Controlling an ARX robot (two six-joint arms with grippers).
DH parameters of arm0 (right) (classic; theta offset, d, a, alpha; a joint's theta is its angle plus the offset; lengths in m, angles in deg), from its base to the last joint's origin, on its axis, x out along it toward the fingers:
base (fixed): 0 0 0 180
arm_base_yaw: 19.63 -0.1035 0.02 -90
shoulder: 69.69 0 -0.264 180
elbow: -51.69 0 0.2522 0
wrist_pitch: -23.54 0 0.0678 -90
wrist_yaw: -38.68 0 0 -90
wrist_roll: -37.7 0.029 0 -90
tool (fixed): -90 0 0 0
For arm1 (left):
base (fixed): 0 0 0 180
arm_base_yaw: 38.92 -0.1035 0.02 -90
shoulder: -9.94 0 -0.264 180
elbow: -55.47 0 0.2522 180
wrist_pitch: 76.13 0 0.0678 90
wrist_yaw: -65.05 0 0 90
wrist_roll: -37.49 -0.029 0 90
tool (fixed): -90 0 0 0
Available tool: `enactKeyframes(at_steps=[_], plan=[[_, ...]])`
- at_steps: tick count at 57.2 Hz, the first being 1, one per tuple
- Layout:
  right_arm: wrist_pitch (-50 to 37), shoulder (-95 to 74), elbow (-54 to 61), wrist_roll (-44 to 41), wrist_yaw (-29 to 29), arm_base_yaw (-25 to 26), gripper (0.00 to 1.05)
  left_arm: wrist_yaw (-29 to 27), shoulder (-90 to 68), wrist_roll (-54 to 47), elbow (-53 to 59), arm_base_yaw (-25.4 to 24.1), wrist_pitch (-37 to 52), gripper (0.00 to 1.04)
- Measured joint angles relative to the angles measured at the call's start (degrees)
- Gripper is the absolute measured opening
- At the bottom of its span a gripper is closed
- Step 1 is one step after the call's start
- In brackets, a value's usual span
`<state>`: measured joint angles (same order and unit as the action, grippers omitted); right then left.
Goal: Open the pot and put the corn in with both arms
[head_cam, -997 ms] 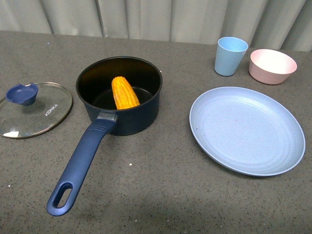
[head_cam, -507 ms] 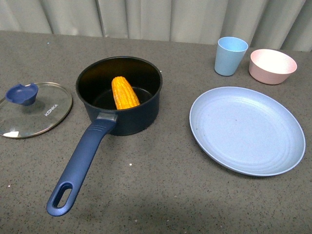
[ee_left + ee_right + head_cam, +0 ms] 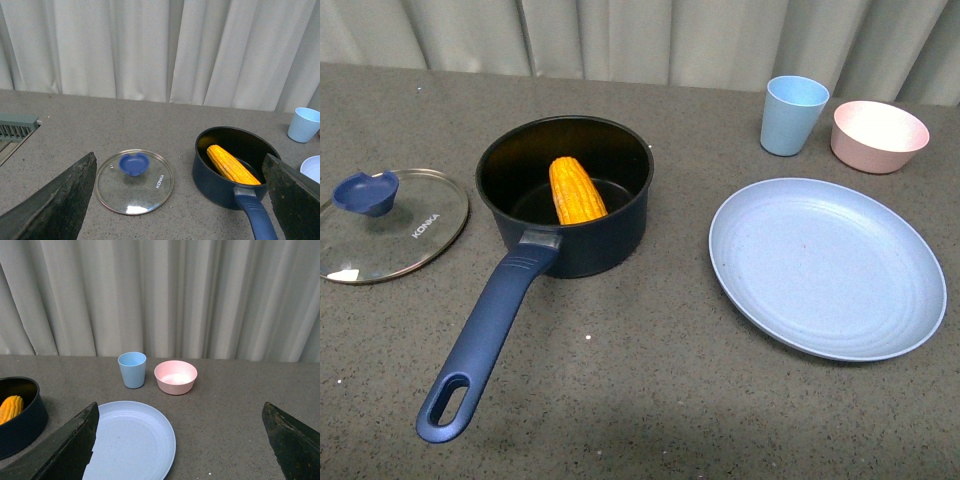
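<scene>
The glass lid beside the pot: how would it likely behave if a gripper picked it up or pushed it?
The lid looks like glass with a metal rim, so probably rigid and breakable if dropped. It lies flat on the table, so a push would likely slide it, not tip it. Its blue knob seems the only graspable part.

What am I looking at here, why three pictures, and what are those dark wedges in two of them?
It is one tabletop seen by a two-armed robot's three cameras. One sits on its body, looking forward; the others ride on each wrist. The dark wedges are the fingers of the left gripper and right gripper, both spread open and holding nothing. On the table stands a navy pot with a corn cob inside. Its glass lid lies flat beside it. A pale blue plate, blue cup and pink bowl are on the other side.
</scene>
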<state>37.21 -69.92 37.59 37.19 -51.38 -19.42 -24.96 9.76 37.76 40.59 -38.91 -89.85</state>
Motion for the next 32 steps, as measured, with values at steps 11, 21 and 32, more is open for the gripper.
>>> enactKeyframes(at_steps=[11, 21, 32], plan=[[0.00, 0.00, 0.00, 0.00, 0.00, 0.00, 0.95, 0.00, 0.00, 0.00, 0.00, 0.00, 0.00, 0.98], [0.00, 0.00, 0.00, 0.00, 0.00, 0.00, 0.95, 0.00, 0.00, 0.00, 0.00, 0.00, 0.00, 0.98], [0.00, 0.00, 0.00, 0.02, 0.00, 0.00, 0.95, 0.00, 0.00, 0.00, 0.00, 0.00, 0.00, 0.98]])
